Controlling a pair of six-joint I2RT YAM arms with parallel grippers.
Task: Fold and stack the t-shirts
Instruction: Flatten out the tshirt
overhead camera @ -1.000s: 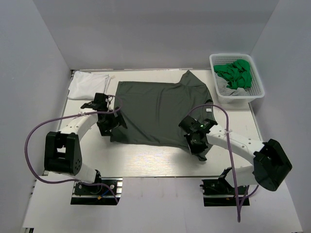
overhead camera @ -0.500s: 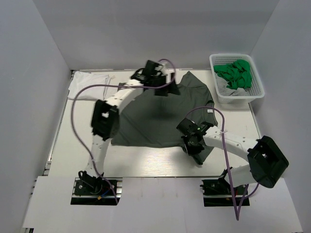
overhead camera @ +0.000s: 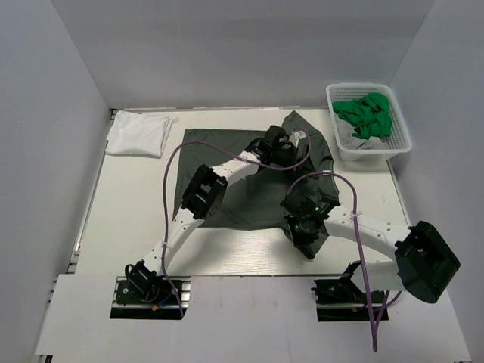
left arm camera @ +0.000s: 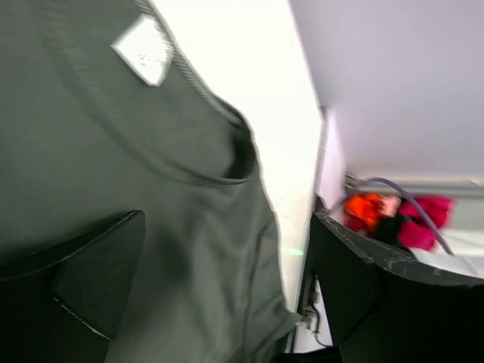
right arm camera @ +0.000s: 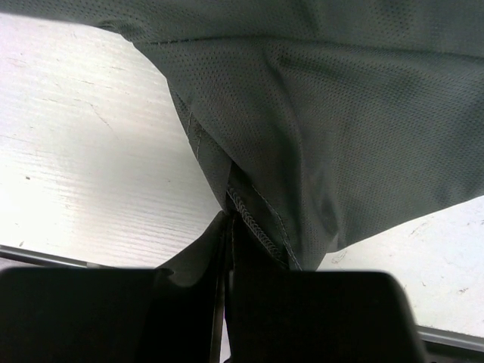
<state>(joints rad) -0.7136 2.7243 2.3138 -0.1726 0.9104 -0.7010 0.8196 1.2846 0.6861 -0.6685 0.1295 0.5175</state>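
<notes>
Okay, top view: olive tee (overhead camera: 253, 200) spread mid-worktop (overhead camera: 128, 227), white tee (overhead camera: 140, 134) folded at 10 o'clock; left tool (overhead camera: 278, 147) over collar (overhead camera: 299, 136), right tool (overhead camera: 305, 229) at the tee's 5 o'clock corner. Left wrist: fingers (left arm camera: 83, 283) apart, nothing held, probably lining up a collar grab. Right wrist: jaws clamped on hem (right arm camera: 253, 227), likely anchoring for the fold.

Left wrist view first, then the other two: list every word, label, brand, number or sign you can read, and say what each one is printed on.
No text can be read in any view.
White neck label inside the collar of the dark olive-grey t-shirt: any print is too blurred to read.
The same label in the top view: too small to read.
Basket: no markings visible.
</notes>
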